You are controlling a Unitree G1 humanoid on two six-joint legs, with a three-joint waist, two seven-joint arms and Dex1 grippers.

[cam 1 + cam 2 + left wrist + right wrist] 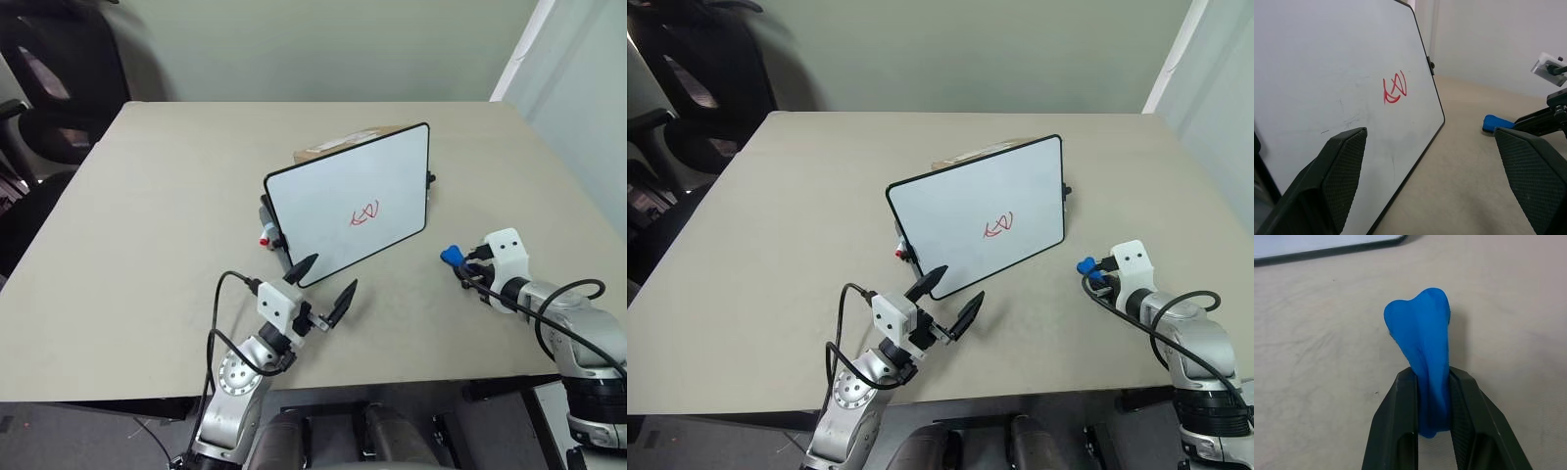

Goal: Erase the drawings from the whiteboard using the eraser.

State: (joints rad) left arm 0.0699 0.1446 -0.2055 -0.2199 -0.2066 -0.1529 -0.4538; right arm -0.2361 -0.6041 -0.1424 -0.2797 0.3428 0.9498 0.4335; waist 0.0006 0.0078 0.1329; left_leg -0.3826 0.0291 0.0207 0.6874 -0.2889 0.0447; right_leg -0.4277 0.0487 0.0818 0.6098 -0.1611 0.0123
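The whiteboard (348,203) leans upright in the middle of the table, black-framed, with the drawings (364,213), a small red scribble, near its centre. My left gripper (322,287) stands open just in front of the board's lower left corner, nothing between its fingers. To the right of the board, my right gripper (1432,404) is shut on the blue eraser (1425,357), which is squeezed and bulges out past the fingertips. The eraser (452,256) sits low over the table, apart from the board.
A brown cardboard box (343,145) props the whiteboard from behind. A red-capped marker (265,238) sticks out at the board's left edge. A black office chair (44,88) stands off the table's far left corner. Bare tabletop (147,225) surrounds the board.
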